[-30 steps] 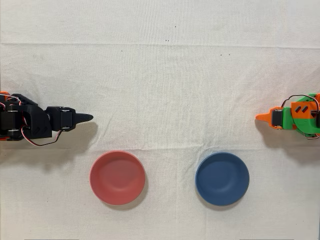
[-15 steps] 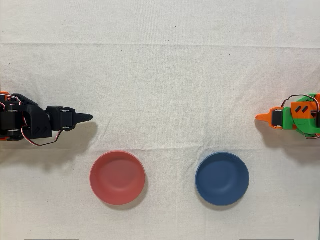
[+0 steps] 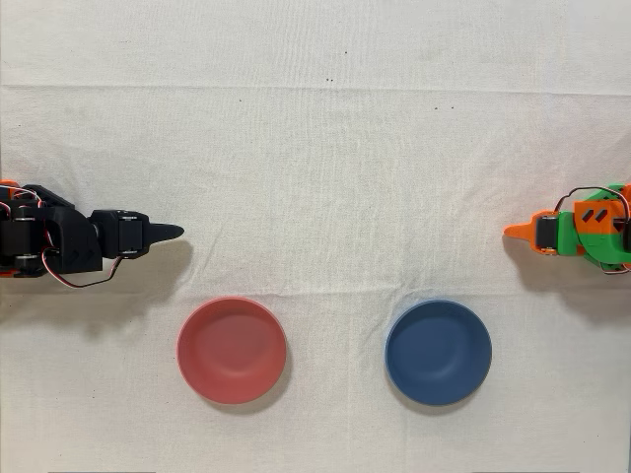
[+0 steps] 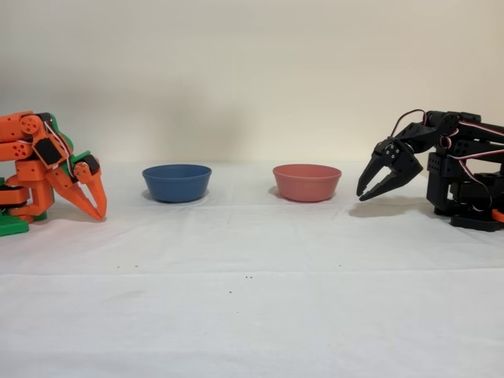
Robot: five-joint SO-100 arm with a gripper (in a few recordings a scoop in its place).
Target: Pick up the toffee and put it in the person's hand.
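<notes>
Cream cloth [image 3: 325, 148], creased, lying over the whole table and carrying everything else. Seen from the side, meeting a plain pale wall [image 4: 252, 71] at the back.

Sitting folded at the left edge in the overhead view and at the right in the fixed view: the black arm [image 4: 461, 181], crouching low over its base with red and white wires looping above the joints. Standing idle at the opposite edge, the orange arm [image 3: 587, 232], with green parts at its base.

Resting between the two arms, well apart from each other: a red bowl [image 3: 232, 350] nearer the black arm and a blue bowl [image 3: 438, 353] nearer the orange one. Appearing as flat round discs from above; showing shallow sloping walls from the side.

Pointing down and toward the red bowl, hanging just above the cloth: the gripper [image 4: 362, 195]. Narrowing to a single dark tip from above; from the side, showing two curved fingers with their tips seeming to meet, a slim gap farther back, and nothing between them.

Dotting the cloth near its far fold, a few tiny dark specks [image 3: 330, 79].
</notes>
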